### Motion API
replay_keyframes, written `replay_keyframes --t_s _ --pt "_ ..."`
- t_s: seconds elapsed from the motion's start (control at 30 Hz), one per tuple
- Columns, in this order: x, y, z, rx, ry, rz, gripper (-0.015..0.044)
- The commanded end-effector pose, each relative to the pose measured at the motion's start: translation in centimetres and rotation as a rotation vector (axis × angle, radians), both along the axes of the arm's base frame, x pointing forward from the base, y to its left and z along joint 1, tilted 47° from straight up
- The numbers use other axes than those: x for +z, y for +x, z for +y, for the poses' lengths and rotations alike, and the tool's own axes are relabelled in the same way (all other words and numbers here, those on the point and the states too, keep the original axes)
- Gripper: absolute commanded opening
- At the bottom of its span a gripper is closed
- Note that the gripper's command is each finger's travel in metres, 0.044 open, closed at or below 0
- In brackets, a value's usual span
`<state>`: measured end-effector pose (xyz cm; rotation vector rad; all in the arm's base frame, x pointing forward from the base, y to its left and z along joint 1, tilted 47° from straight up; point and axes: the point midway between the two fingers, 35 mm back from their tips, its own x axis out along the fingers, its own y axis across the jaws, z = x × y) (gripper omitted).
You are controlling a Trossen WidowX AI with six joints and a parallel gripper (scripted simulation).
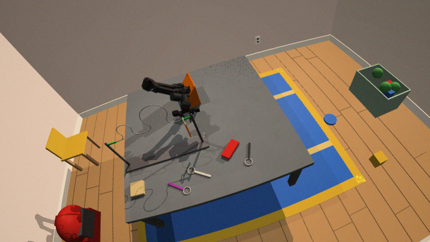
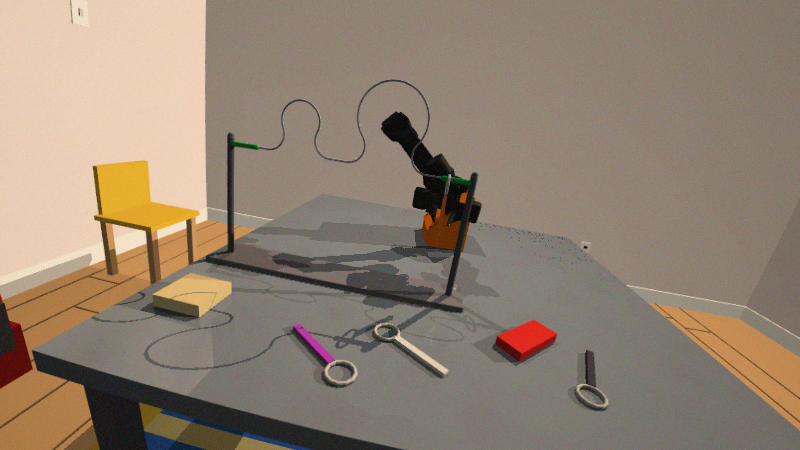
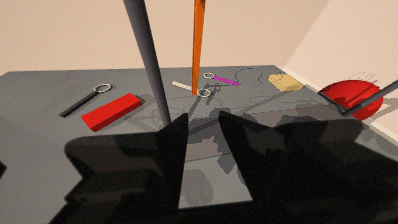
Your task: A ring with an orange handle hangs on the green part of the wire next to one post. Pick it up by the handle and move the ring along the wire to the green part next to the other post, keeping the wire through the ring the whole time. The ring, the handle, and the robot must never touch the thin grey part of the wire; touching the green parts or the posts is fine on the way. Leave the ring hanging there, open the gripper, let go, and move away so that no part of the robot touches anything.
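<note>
At the centre of the wrist view, the claw (image 3: 202, 116) is standing spread and pinching nothing, with the orange handle (image 3: 198, 45) hanging free just beyond its tips, beside the dark post (image 3: 150, 60). Right of centre in the exterior view, the ring (image 2: 447, 193) is hanging on the green part (image 2: 457, 180) next to that post. Trouble is probably waiting in the retreat: a finger clipping the handle could be swinging the ring onto the thin grey wire (image 2: 335, 159), or the arm could be brushing the loop overhead.
</note>
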<state>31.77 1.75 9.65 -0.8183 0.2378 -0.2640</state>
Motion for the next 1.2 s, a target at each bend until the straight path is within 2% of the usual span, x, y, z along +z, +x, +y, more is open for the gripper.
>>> replay_keyframes --t_s 0.0,0.23,0.43,0.6,1.17 --pt "0.1 0.0 -0.1 -0.005 0.003 -0.004 0.016" --pt "0.1 0.0 -0.1 -0.005 0.003 -0.004 0.016" --pt "0.2 -4.5 0.9 0.0 -0.001 -0.001 0.0318" --pt "0.2 -4.7 0.9 0.0 -0.001 -0.001 0.044" --pt "0.2 -4.7 0.9 0.0 -0.001 -0.001 0.044"
